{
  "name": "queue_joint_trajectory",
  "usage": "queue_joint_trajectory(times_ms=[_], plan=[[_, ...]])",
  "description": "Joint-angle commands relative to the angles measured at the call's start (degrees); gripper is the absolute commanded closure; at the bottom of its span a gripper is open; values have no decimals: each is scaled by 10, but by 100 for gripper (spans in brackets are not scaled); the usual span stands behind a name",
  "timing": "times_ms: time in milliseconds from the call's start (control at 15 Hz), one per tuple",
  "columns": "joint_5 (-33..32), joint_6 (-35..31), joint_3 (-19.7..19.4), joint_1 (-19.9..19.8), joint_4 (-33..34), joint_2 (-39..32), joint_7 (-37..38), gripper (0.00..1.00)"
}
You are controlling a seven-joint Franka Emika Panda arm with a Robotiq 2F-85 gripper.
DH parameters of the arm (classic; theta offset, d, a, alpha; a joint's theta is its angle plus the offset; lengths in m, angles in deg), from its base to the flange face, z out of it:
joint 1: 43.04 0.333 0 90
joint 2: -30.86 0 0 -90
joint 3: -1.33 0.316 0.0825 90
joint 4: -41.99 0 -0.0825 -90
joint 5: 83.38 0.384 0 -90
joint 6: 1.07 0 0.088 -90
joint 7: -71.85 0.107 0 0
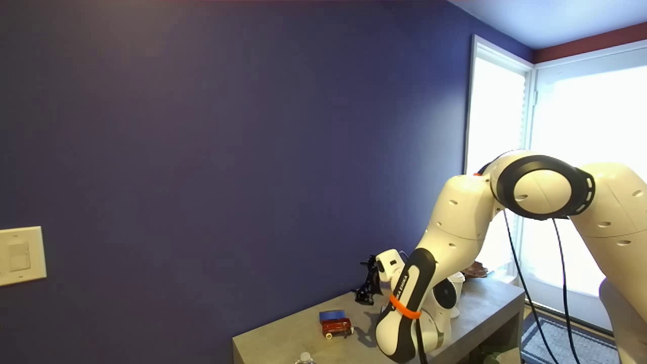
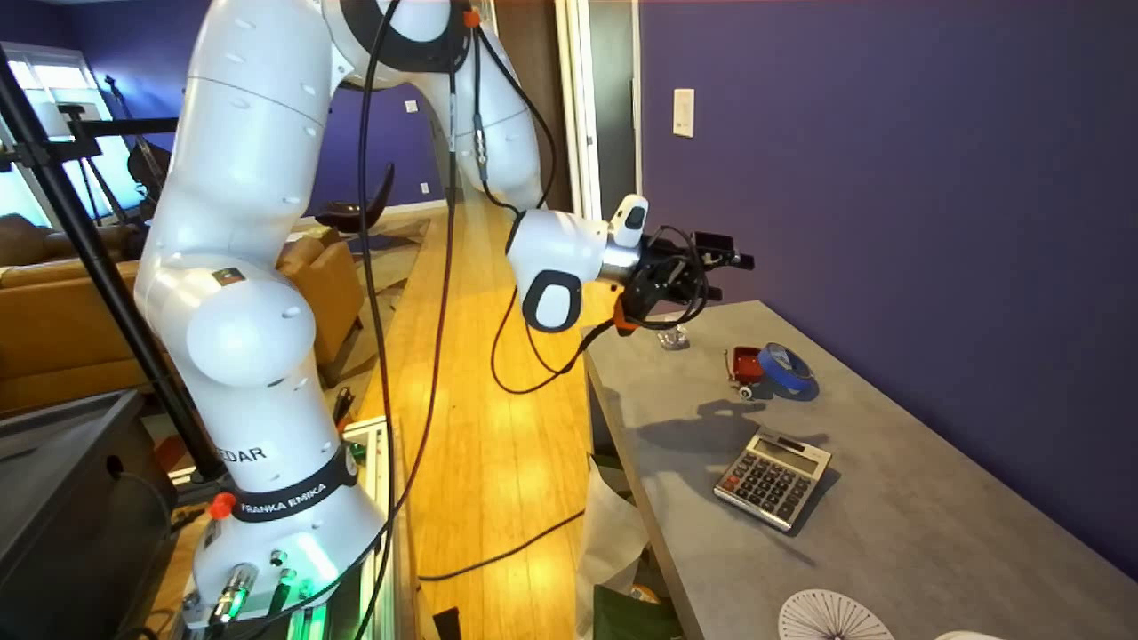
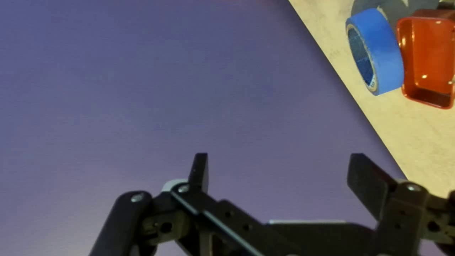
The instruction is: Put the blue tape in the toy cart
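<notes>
My pincer (image 3: 279, 171) is wide, fingers (image 3: 199, 174) well apart, wall (image 3: 270, 106) showing btwn them in wrist view; it's up in the air, higher than the toy cart (image 3: 428, 60). The blue tape (image 3: 385, 53) is outside the cart, on its wall side, looks tilted & touching it. A calculator (image 2: 772, 480) lies near cart, same table (image 2: 960, 516); sm. clear item (image 2: 673, 338), can't ID, opp. side of cart.

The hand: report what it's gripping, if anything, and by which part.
Nothing is held. The hand stands open, purple wall showing through its gap; the blue tape is on the tabletop beside the toy cart.
</notes>
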Motion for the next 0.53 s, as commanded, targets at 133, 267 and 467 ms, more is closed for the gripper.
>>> queue_joint_trajectory(times_ms=[133, 267, 467], plan=[[124, 102, 45, -13, -41, 125, -164, 0], [180, 152, 22, 20, -38, 155, -216, 0], [282, 208, 20, 32, -24, 185, -321, 0]])
